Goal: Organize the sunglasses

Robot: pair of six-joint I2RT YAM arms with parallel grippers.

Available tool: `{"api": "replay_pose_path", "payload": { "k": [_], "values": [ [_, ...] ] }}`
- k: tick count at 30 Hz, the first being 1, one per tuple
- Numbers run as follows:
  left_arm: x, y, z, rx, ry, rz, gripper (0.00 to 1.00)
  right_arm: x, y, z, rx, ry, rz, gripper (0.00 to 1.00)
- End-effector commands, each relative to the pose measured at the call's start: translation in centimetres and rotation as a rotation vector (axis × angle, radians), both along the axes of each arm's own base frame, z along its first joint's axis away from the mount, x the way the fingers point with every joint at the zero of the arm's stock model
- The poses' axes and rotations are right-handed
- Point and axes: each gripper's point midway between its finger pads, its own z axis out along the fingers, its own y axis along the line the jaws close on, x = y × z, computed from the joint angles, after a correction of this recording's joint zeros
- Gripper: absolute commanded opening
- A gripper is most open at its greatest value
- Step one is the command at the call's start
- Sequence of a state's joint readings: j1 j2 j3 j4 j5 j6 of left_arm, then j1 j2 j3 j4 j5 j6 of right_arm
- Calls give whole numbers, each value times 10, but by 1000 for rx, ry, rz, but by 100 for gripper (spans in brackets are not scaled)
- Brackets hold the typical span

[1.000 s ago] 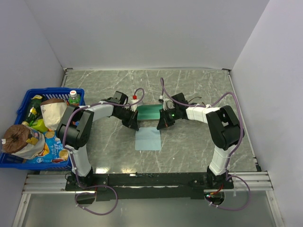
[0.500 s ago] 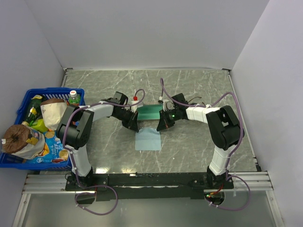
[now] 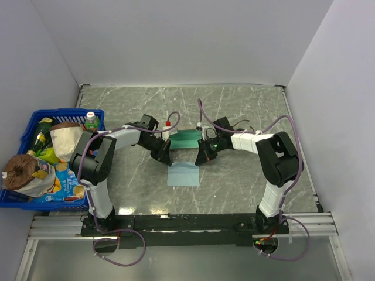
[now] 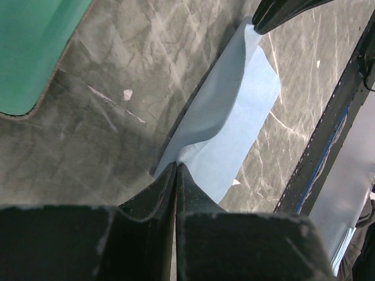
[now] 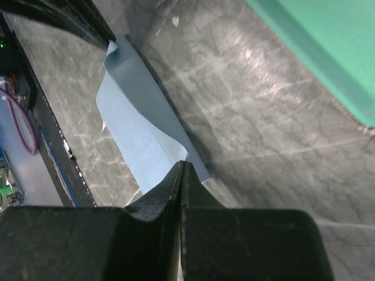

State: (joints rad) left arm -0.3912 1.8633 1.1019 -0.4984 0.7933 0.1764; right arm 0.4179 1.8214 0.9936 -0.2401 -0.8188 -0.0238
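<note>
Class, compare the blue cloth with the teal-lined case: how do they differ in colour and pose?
The cloth is pale blue; the case shows teal. The cloth's far corners are pinched up by the left gripper and right gripper; the case lies flat, unheld. Both are rectangular.
</note>
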Motion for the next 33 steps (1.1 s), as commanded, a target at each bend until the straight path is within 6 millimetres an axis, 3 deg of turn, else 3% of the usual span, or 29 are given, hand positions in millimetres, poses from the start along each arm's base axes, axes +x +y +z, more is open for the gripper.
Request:
{"api": "replay_pose_path", "payload": {
  "k": [1,20,33],
  "values": [
    [-3,-5,20,-65,-32,-43,7,-3,0,19,37,-50,26,0],
    [-18,-3,22,-80,4,-76,8,-18,-2,18,33,-29,24,0],
    [-26,-6,29,-84,2,-87,8,-26,7,24,47,-20,24,0]
  ]
}}
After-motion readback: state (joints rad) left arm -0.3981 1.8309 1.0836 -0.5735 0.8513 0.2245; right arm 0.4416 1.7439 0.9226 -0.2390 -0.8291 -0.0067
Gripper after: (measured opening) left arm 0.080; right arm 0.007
